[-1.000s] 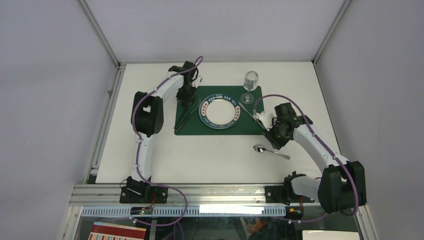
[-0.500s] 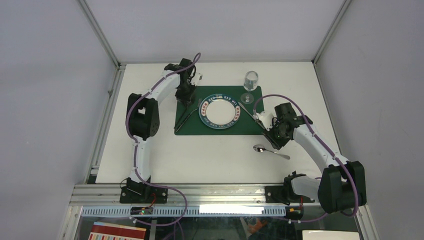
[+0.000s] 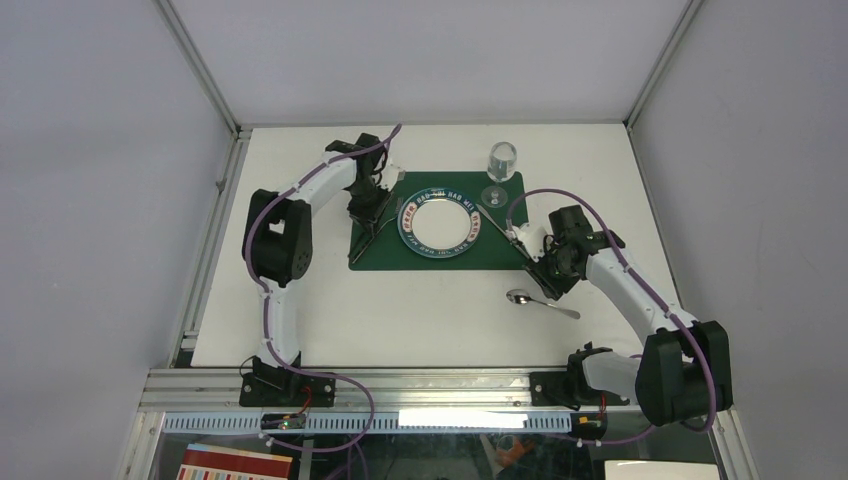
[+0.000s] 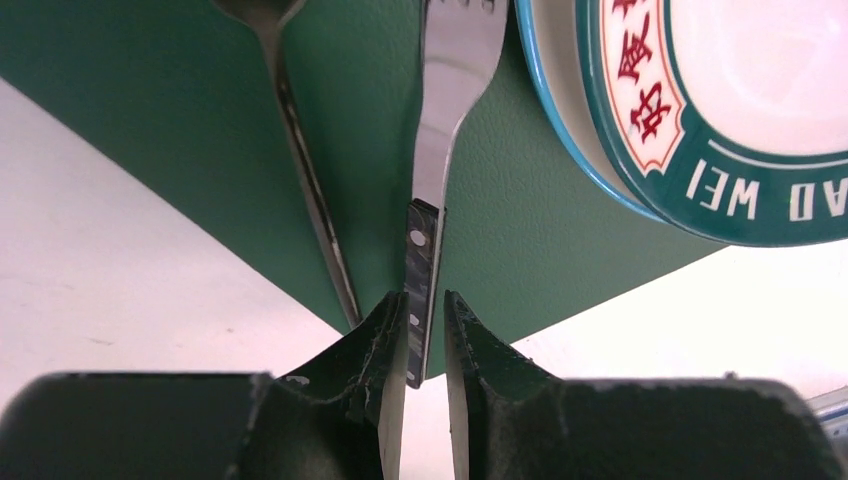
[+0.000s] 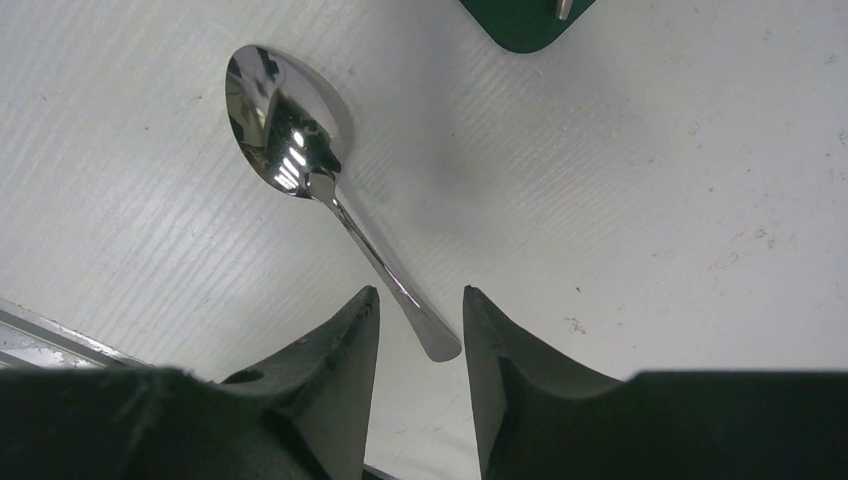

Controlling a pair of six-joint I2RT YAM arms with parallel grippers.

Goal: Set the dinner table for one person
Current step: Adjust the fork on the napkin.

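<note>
Plate (image 3: 437, 222), glass (image 3: 502, 160) and fork (image 4: 290, 120) sit on the placemat (image 3: 440, 255); left jaws parted over the fork (image 4: 445, 120), right jaws parted over the spoon (image 5: 320, 180) left on the tabletop (image 3: 420, 310)

Dk green placemat (image 3: 440, 255), white plate (image 3: 440, 222) w/ teal rim & red lettering, silver spoon (image 5: 300, 150).

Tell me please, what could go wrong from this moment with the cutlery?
1. The left gripper straddles only the handle end of the fork, so it may slip or twist.
2. The fork lies close between the dark spoon and the plate; moving it could knock either.
3. The right gripper straddles just the handle tip of the spoon; closing there may miss.
</note>
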